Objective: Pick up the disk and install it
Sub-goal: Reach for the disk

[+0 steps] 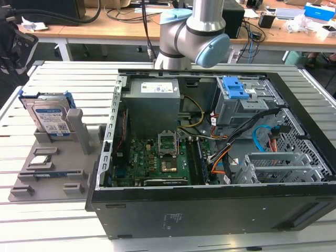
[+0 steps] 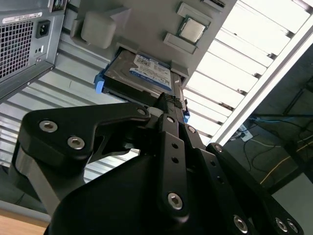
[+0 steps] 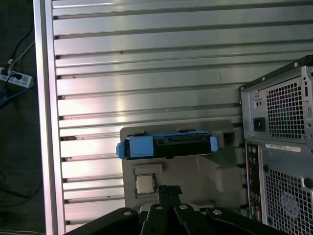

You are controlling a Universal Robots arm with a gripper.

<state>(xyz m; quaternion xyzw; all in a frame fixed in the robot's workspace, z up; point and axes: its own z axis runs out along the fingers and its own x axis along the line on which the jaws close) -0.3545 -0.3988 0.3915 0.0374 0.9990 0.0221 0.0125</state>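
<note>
Disk (image 1: 50, 118) stands on edge in a slot at the far end of a grey holder block (image 1: 52, 176), labelled face toward the exterior camera, blue side rails (image 1: 44, 95) showing along its upper edge. In the first wrist view the disk (image 3: 166, 145) is seen edge-on, with a blue rail tab (image 3: 142, 147) at each end. A small square processor chip (image 1: 42, 159) lies flat in a recess of the same block, near the disk but not touching it. Block sits on the slatted aluminium counter (image 1: 52, 231), just beside the open computer case (image 1: 210, 210), on the exterior view's left. Jaws: in both wrist views they look closed tip to tip, gripping nothing, above the block and apart from the disk. Arm (image 1: 194, 31) rises behind the case.
</note>
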